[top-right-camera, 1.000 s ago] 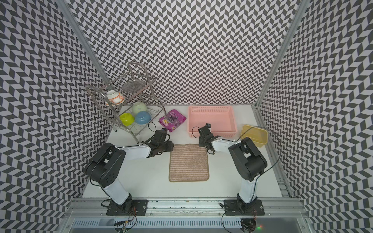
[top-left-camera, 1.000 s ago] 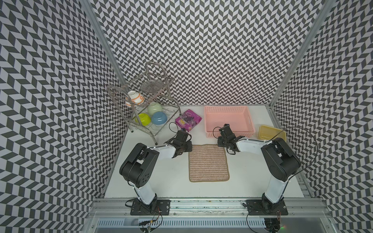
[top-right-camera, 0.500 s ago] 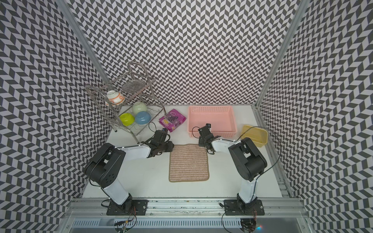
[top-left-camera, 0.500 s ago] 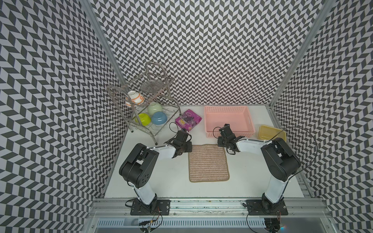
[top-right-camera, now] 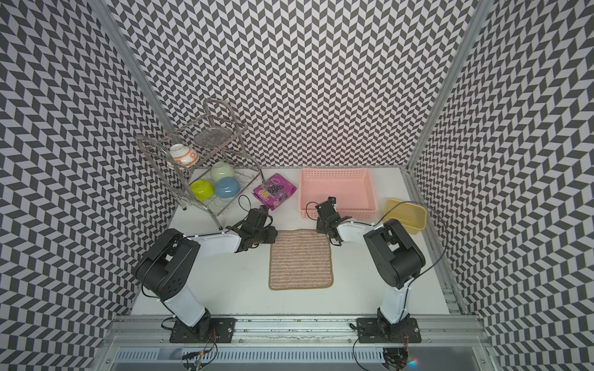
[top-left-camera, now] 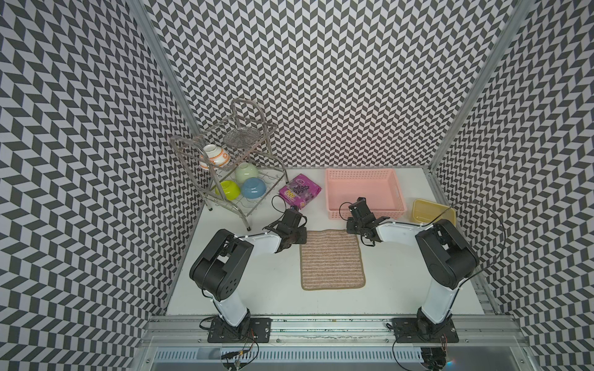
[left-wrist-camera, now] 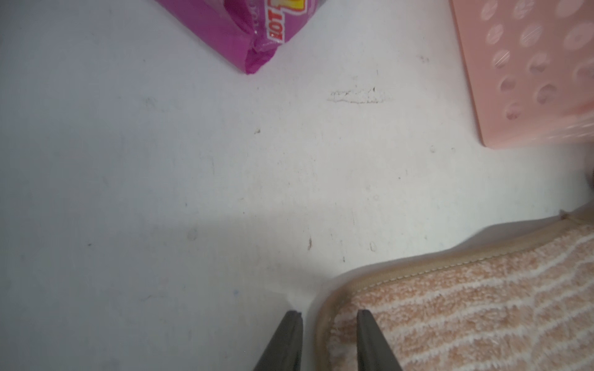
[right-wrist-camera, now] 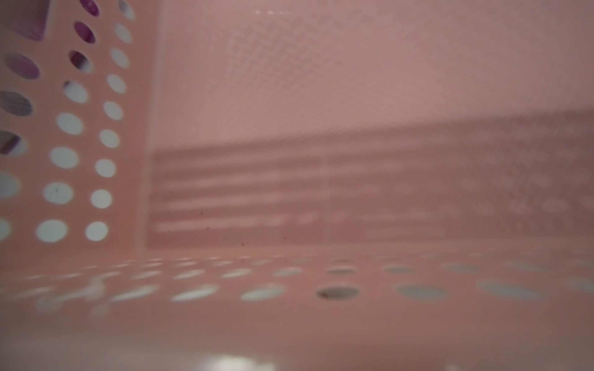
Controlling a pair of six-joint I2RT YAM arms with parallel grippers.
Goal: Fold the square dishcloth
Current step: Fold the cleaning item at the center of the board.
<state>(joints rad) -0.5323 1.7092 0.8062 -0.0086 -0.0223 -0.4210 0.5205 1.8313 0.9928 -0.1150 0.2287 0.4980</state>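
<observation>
On the white table (top-left-camera: 257,289), the square dishcloth (top-left-camera: 331,257) lies flat and unfolded in the middle. The left gripper (left-wrist-camera: 329,316) straddles its far corner edging, jaws narrowly apart, probably to pinch and lift it. The right gripper (top-left-camera: 353,228) sits at the other far corner, its state impossible to tell. The pink basket (top-left-camera: 363,172) crowds just behind, and the purple packet (top-left-camera: 299,191) lies nearby.

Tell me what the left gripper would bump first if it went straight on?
The left gripper would probably hit the white table just past the dishcloth corner; depth is unclear. The purple packet lies farther.
</observation>
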